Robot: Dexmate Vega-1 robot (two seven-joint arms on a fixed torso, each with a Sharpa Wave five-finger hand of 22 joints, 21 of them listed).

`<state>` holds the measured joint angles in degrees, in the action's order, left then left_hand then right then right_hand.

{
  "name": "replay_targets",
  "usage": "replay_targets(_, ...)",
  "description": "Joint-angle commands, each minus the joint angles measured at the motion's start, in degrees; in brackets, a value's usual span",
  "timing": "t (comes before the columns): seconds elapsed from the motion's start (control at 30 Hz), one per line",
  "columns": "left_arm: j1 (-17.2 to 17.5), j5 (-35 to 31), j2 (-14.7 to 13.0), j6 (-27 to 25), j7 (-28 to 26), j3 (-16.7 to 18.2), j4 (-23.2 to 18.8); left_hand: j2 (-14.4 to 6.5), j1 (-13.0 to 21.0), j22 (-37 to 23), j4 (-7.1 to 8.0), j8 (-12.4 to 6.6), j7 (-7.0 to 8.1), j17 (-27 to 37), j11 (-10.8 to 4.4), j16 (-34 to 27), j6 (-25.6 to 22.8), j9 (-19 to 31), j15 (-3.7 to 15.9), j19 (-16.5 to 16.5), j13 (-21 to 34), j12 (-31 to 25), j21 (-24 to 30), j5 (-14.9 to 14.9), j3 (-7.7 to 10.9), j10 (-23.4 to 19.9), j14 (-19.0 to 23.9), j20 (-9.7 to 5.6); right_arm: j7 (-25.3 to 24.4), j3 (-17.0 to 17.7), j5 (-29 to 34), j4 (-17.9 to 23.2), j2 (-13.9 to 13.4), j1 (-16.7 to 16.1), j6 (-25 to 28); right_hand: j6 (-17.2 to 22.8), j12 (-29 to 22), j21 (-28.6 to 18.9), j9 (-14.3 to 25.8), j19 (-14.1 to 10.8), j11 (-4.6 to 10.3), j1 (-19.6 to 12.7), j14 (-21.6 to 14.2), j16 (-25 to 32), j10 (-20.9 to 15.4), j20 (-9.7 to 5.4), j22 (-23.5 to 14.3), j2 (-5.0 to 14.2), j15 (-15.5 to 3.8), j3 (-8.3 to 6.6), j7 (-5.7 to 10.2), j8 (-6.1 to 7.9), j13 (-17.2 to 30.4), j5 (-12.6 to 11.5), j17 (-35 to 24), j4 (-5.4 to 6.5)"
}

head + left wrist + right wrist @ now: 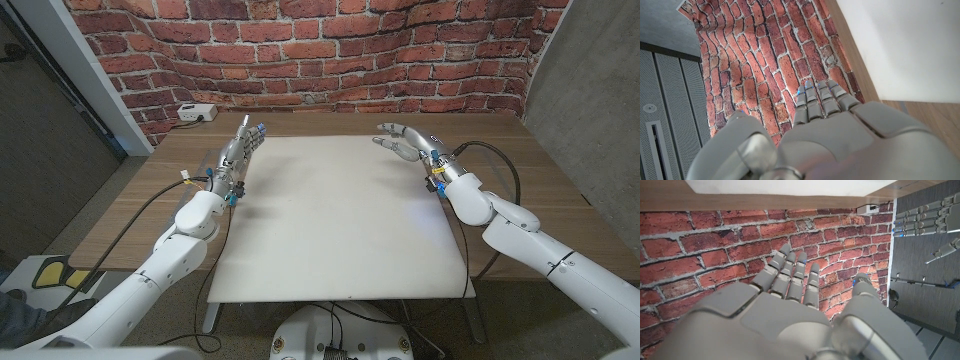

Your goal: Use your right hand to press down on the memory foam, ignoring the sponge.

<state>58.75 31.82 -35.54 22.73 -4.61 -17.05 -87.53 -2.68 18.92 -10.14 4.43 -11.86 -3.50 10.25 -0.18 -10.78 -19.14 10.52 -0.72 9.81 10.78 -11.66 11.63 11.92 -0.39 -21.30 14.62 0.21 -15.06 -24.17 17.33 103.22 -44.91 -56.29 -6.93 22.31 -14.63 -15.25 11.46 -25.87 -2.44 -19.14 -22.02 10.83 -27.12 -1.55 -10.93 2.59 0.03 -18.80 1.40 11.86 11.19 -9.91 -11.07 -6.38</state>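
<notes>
**Both hands raised and empty at the far edges of the white sheet**

In the head view a large white rectangular sheet (340, 215) covers the middle of the brown wooden table (545, 180), reaching from just below the red brick wall (300, 50) at the top of the frame down to the table's near edge. No separate block of foam or sponge can be told apart on it; the sheet's surface looks plain and smooth.

The robot's grey left hand (238, 155) sits in the upper left of the frame, at the sheet's left border, its fingers straight and held together, pointing toward the wall. It holds nothing. The left wrist view shows the same hand (822, 107) with its fingers extended toward the brick wall, the white sheet's edge beside them.

The grey right hand (405, 143) sits in the upper right of the middle, over the sheet's far right corner, its fingers slightly curled and apart, pointing toward the picture's left. It holds nothing. In the right wrist view that hand (790, 285) has its fingers spread loosely against the brick background.

A small white box with a cable (196, 114) lies on the table near the wall, in the upper left of the head view.
</notes>
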Motion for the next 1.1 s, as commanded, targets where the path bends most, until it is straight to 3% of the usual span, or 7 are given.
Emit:
replay_targets(0.03, 0.7, -0.42, -0.2, -0.28, -1.08, 0.26, -0.98, -0.19, 0.35, -0.16, 0.14, 0.2, -0.13, 0.15, 0.08, 0.01, -0.42, 0.3, 0.25, 0.03, 0.16, 0.09, 0.03, 0.13, -0.4, -0.51, 0.48, -0.01, 1.29, 2.32, -10.88, -3.96, 2.22, -0.16, -7.35, 0.34, -0.27, -0.2, -0.03, -0.36, 0.09, 0.76, -0.61, 0.6, -0.5, 0.04, -0.12, -0.07, 0.29, 0.0, -0.37, -0.12, 0.14, 0.16, -0.19, 0.32)
replay_targets(0.2, 0.67, -0.55, -0.32, -0.53, -1.36, 0.36, -1.26, -0.2, 0.37, -0.16, 0.14, 0.23, -0.07, 0.15, 0.11, 0.01, -0.36, 0.3, 0.23, 0.01, 0.16, 0.08, 0.02, 0.13, -0.43, -0.55, 0.5, 0.03, 3.14, 2.9, -15.92, -6.3, 3.28, 0.49, -9.79, 0.18, -0.2, -0.16, -0.05, -0.41, -0.22, 1.26, -0.56, 0.55, -0.45, 0.02, -0.12, -0.24, 0.46, 0.28, -0.64, -0.22, 0.12, 0.17, -0.19, 0.51)
replay_targets(0.37, -0.35, -0.72, 0.13, -0.59, -0.86, -0.21, -0.73, -0.21, 0.39, -0.16, 0.15, 0.24, -0.08, 0.15, 0.17, -0.01, -0.35, 0.3, 0.24, 0.02, 0.17, 0.07, 0.02, 0.12, -0.47, -0.59, 0.55, 0.05, 1.46, 3.82, -18.84, -8.6, 5.48, 0.52, -11.94, 0.01, -0.05, -0.08, -0.08, -0.35, -0.53, 1.9, -0.48, 0.48, -0.24, 0.22, -0.11, -0.47, 0.71, 0.63, -1.15, -0.32, 0.1, 0.17, -0.19, 0.75)
replay_targets(0.5, -0.61, -1.07, -0.3, -1.09, -0.46, -0.5, -1.02, -0.23, 0.4, -0.16, 0.15, 0.24, -0.11, 0.15, 0.1, -0.01, -0.37, 0.3, 0.24, 0.03, 0.17, 0.11, 0.02, 0.12, -0.49, -0.5, 0.55, 0.04, 2.01, 4.34, -20.27, -8.83, 5.2, 0.48, -11.92, -0.06, 0.11, 0.03, -0.11, -0.22, -0.72, 2.45, -0.27, 0.38, 0.04, 0.43, -0.11, -0.67, 1.0, 0.94, -1.47, -0.37, 0.09, 0.17, -0.18, 0.95)
replay_targets(1.1, -1.61, -0.41, 0.24, -1.68, 0.39, -1.02, 0.17, -0.27, 0.45, -0.16, 0.17, 0.27, -0.04, 0.15, 0.16, 0.0, -0.32, 0.3, 0.22, 0.03, 0.17, 0.12, 0.02, 0.11, -0.63, -0.51, 0.57, 0.03, 13.99, 5.61, -39.88, -13.45, 5.9, 1.24, -14.21, -1.39, 1.11, 0.82, -0.22, 0.95, -2.17, 5.3, 1.66, -0.24, 1.99, 1.26, -0.08, -1.53, 2.21, 2.47, -2.75, -0.9, 0.04, 0.08, -0.18, 1.99)
